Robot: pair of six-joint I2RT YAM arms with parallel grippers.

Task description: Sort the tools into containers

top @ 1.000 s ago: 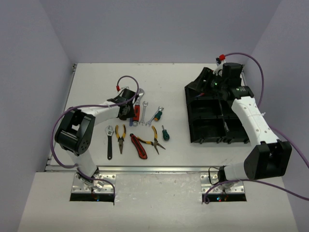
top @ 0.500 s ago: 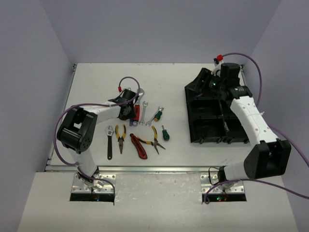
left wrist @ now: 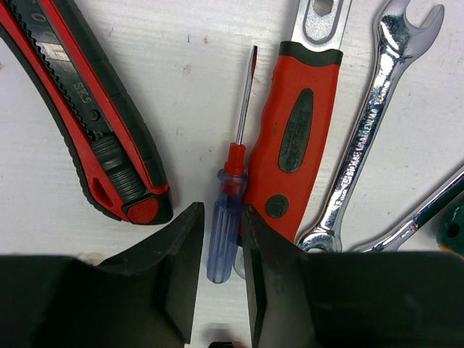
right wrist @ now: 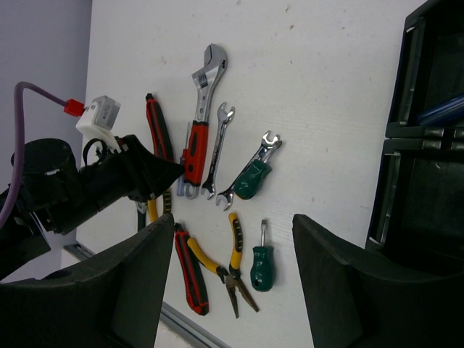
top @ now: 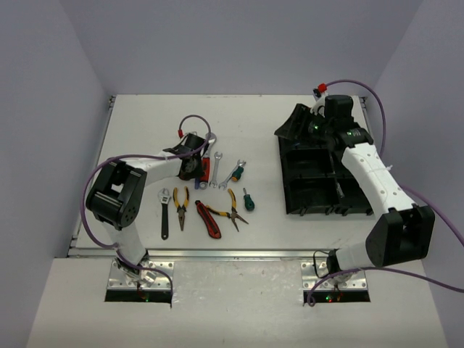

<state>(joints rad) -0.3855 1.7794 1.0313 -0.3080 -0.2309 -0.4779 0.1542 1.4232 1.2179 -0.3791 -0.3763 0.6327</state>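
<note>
Above tray's [top: 283, 168] far end, right fingers [right wrist: 134, 290] drifted left; left fingers [left wrist: 177, 279] — clasping screwdriver [left wrist: 226, 217].

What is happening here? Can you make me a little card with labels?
Left jaws: closed round the blue screwdriver handle, which lies flat on the table
Beside it: red-handled wrench, red utility knife
Right jaws: open, empty, over the far end of the black tray
Not yet sorted: yellow pliers, green screwdriver and more, on the table

Hand tools [top: 208, 220] clustered flat, black compartment tray [top: 286, 181] well apart, rightward
</note>
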